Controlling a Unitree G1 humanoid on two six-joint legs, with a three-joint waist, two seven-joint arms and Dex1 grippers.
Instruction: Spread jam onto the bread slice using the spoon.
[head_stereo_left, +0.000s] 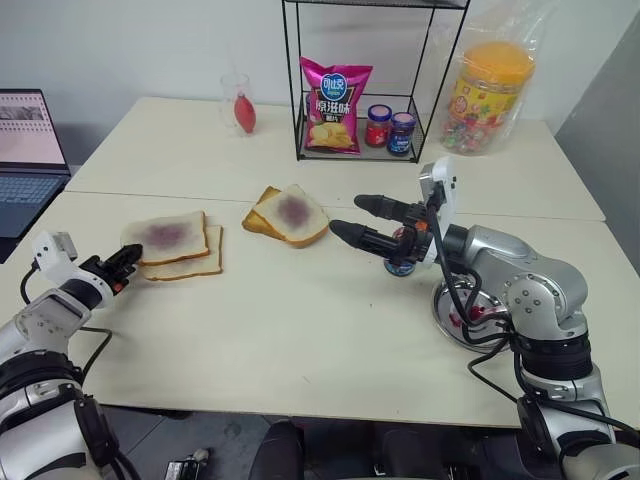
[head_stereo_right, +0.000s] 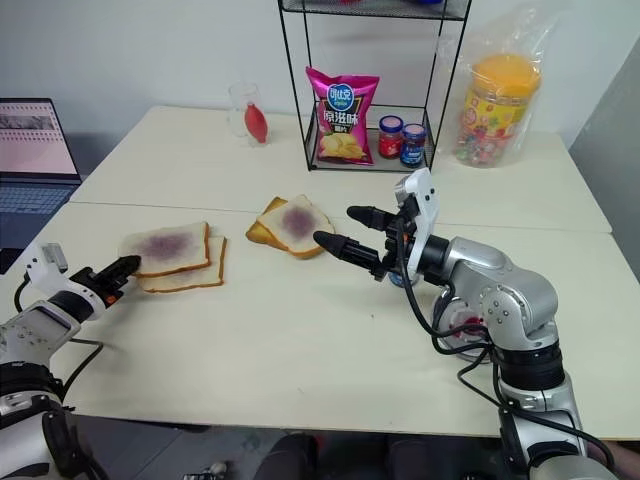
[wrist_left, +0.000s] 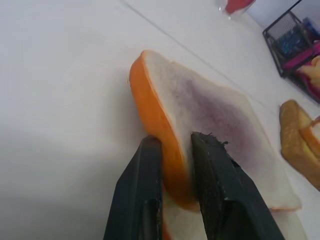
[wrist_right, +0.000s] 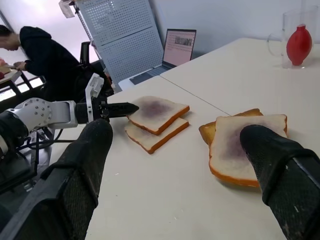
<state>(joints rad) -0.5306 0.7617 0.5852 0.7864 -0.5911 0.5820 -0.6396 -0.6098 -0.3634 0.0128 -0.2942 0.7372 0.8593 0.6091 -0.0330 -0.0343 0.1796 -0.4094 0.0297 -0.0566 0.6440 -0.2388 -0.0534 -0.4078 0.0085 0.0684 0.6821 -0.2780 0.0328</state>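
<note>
Gripping the crust firmly but without crushing it is what the step in hand seems to call for. At the near left of the table (head_stereo_left: 300, 340), the left gripper (head_stereo_left: 125, 262) is clamped on the left edge of the bread slice (head_stereo_left: 165, 236), one finger (wrist_left: 142, 165) outside the crust and the other on the white face. The slice rests on a plain slice (head_stereo_left: 195, 266). It should be kept level if lifted, so that it does not sag or tear.

The bread slice lies flat with its purple stain up. Being square, no long axis is offered; the gripped edge faces the robot's left.

Farther right, the right gripper (head_stereo_left: 348, 217) is held above the table with its fingers wide apart and nothing between them. A steel dish (head_stereo_left: 445, 312) lies under that arm, and the jam jar (head_stereo_left: 402, 264) stands just behind the fingers. Beyond is another stained slice (head_stereo_left: 292, 212) on a browner one.
</note>
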